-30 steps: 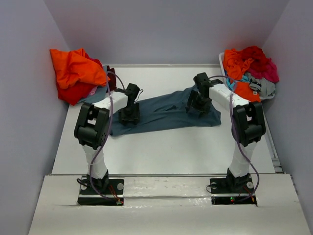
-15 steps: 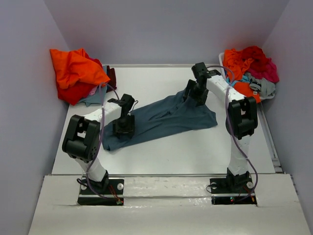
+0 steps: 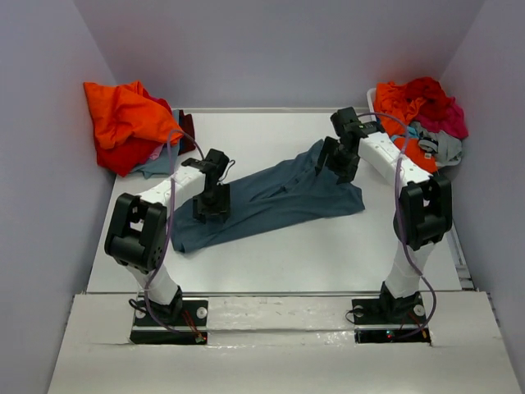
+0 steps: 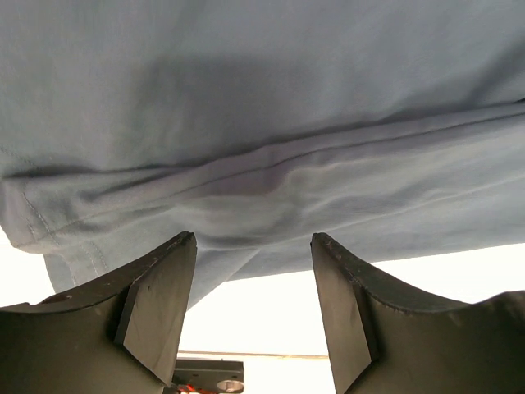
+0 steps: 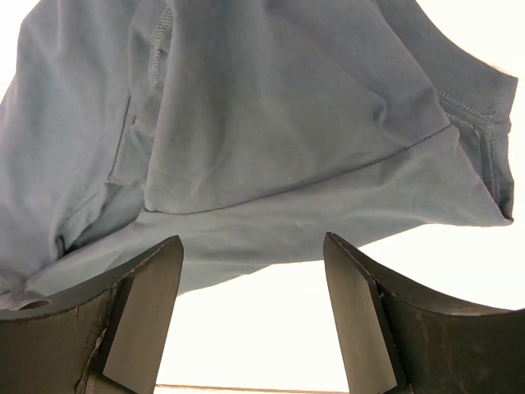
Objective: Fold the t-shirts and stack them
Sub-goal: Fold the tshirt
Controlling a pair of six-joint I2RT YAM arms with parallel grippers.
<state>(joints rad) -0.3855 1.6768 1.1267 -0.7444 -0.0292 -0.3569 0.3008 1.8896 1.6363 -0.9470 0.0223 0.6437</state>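
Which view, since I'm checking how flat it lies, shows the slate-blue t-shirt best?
Top external: the whole slate-blue t-shirt lies diagonally across the table, rumpled. Left wrist shows only a creased stretch near its edge; right wrist only folded layers with a stitched seam.

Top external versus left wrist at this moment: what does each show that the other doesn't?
Only the top external view shows the right hand over the far right end of the slate-blue t-shirt, the orange-topped pile at far left and the mixed pile at far right. Only the left wrist view shows that shirt's creases and stitching up close, with the left hand open and nothing between its fingers. Both show the slate-blue shirt lying on the white table.
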